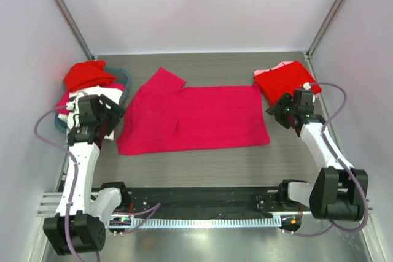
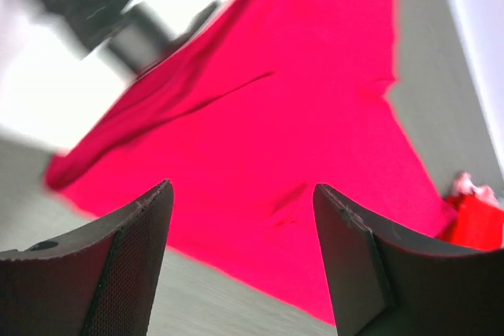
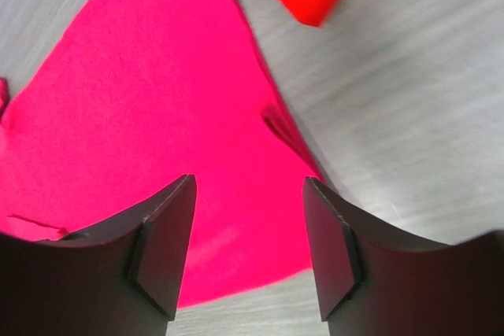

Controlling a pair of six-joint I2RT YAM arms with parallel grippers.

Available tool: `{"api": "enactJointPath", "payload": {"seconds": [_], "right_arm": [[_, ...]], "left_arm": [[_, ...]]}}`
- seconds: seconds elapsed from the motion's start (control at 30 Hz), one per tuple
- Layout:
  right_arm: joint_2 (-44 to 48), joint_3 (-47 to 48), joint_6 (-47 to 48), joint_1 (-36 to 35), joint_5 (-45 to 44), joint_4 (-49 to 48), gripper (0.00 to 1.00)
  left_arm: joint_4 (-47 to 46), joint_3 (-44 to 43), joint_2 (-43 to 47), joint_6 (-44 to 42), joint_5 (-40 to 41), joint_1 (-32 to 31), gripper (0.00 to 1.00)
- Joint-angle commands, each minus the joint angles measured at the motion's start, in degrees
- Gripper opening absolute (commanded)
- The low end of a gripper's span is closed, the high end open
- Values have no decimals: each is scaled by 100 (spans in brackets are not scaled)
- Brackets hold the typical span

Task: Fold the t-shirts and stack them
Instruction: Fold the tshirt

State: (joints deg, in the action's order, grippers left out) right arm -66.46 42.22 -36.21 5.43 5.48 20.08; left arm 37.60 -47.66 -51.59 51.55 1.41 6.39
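Left claw: jaws wide apart, nothing held, poised just off the left edge of the flat magenta cotton t-shirt. Right claw: likewise spread and empty, near the shirt's right near corner. The shirt lies spread mid-surface, one sleeve jutting at the far left and a small pucker near its centre. Risks: claws closing at unequal depth would skew the fold; a pinch taking too little cloth could slip on lifting; the pucker may set into a crease. Surroundings: a heap of red, white and magenta garments in a teal basket sits just beside the left claw and is liable to snag. A folded red garment lies just beside the shirt's far right corner and is liable to be dragged. The grey wood-grain surface carries all of it.
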Motion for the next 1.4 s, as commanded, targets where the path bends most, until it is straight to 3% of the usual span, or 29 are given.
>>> {"api": "enactJointPath", "payload": {"seconds": [0.0, 0.13, 0.23, 0.53, 0.93, 1.03, 1.2, 1.37], "right_arm": [[-534, 550, 245, -393, -476, -355, 63], [-1456, 1182, 272, -543, -811, -530, 64], [-2159, 1631, 324, -850, -995, -671, 66], [-4118, 3037, 492, -903, -1295, -935, 65], [-5158, 4031, 615, -904, -1444, -1049, 63], [-5281, 4136, 641, -904, -1383, -1128, 60], [-5422, 4304, 685, -903, -1347, -1146, 47], [-5457, 4321, 746, -912, -1427, -1199, 37]], "left_arm": [[-885, -349, -447, -576, -694, -33, 74], [-1562, -621, -1158, -479, -818, -42, 84], [-1818, -1025, -1975, -409, -976, -111, 84], [-2143, -2325, -3664, -497, -704, -587, 84], [-2169, -4040, -5509, -374, -387, -587, 82], [-2275, -4347, -6000, -330, -475, -595, 81], [-2284, -5294, -6783, -566, -737, -578, 79], [-1398, -6658, -7899, -804, -1125, -586, 71]]}}
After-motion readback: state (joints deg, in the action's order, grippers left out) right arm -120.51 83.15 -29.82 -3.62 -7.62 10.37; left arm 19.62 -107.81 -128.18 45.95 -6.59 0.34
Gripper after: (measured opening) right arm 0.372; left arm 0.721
